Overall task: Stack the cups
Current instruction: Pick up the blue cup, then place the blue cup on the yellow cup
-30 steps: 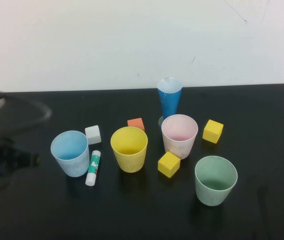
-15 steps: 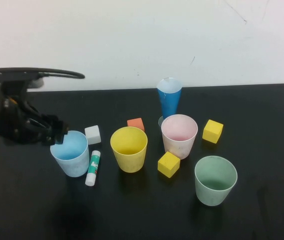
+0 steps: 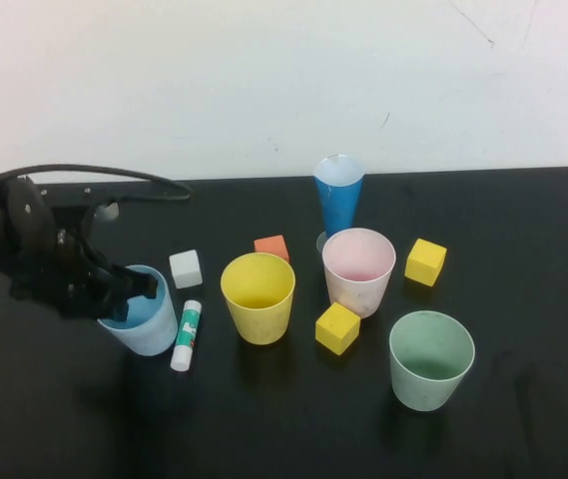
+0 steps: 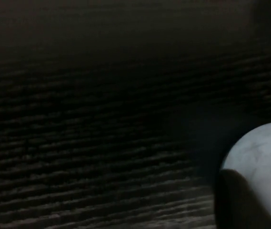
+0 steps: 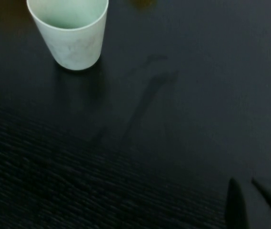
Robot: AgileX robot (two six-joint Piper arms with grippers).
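Black worktop (image 3: 523, 399) under a plain white wall, and the left end effector (image 3: 124, 286) is right at the light blue cup (image 3: 147, 319), reaching in from the left edge. One dark finger (image 3: 142, 282) sits over the cup's rim, the other is against the outer wall on the far-left side, so the fingers straddle the wall; whether they are actually pinching it, I cannot tell. The cup leans to the left on the worktop. Just beside it on the right lies a glue stick (image 3: 187, 335), with a white cube (image 3: 186, 268) behind that. Centre of the worktop: the yellow cup (image 3: 258, 297), upright, an orange cube (image 3: 273, 246) behind it. Next along, the pale pink cup (image 3: 358, 270), with a mid-blue cone glass (image 3: 338, 196) just behind and a yellow cube (image 3: 337, 327) in front of it. A second yellow cube (image 3: 425, 261) sits to the right. The pale green cup (image 5: 70, 31) stands nearest the robot on the right, apart from the others. The right end effector (image 5: 256, 202) shows only in its wrist view, hovering over bare worktop well away from the green cup, its finger tips lying close together.
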